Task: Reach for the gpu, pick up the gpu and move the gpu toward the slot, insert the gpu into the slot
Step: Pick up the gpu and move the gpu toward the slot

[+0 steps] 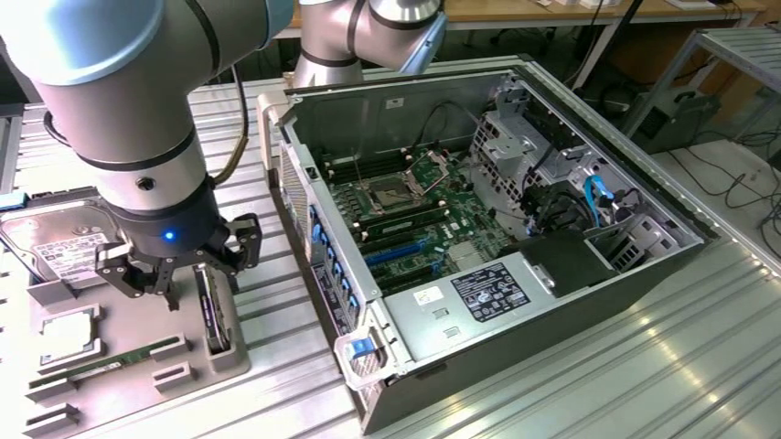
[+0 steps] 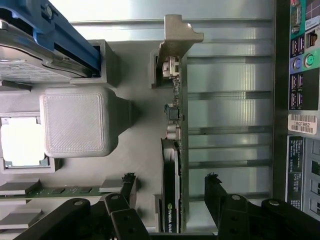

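Pincer (image 2: pixel 171 179): wide open, one finger on each side of the gpu (image 2: pixel 170 200).
Case (image 1: pixel 610 297): open on the table (image 1: pixel 696 375), blue slot (image 1: pixel 390 252) inside.
Gpu: on its edge in the grey holder (image 1: pixel 128 320), long side along the case, silver bracket (image 2: pixel 176 45) at the far end.

A: Bench condition?
B: Ribbed metal table (image 1: pixel 610 393). An open computer case (image 1: pixel 573 320) lies on its side on it, with a blue cable (image 1: pixel 595 197) inside.
A: And to the exterior view's left of the case?
B: Grey holder tray (image 1: pixel 230 358), carrying a silver hard drive (image 1: pixel 49 242), a processor chip (image 1: pixel 68 334) and a green memory stick (image 1: pixel 116 361), set apart from one another.
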### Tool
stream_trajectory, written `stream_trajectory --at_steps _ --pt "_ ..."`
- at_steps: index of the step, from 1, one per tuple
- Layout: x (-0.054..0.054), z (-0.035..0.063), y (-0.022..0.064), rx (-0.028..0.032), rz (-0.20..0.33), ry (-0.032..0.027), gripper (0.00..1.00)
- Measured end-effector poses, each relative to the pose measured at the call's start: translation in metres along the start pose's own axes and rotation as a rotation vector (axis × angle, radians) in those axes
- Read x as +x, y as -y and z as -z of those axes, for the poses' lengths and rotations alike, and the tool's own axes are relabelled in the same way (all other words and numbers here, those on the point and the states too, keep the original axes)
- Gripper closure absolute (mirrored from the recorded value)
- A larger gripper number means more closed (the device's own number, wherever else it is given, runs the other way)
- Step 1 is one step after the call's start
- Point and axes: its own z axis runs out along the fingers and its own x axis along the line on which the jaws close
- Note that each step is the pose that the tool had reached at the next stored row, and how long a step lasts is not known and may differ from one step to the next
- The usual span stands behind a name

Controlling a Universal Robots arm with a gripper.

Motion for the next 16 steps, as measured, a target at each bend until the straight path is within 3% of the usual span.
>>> stream_trajectory --at_steps 16 --pt "0.000 -0.0113 -0.0001 0.0058 -0.002 0.0001 0.34"
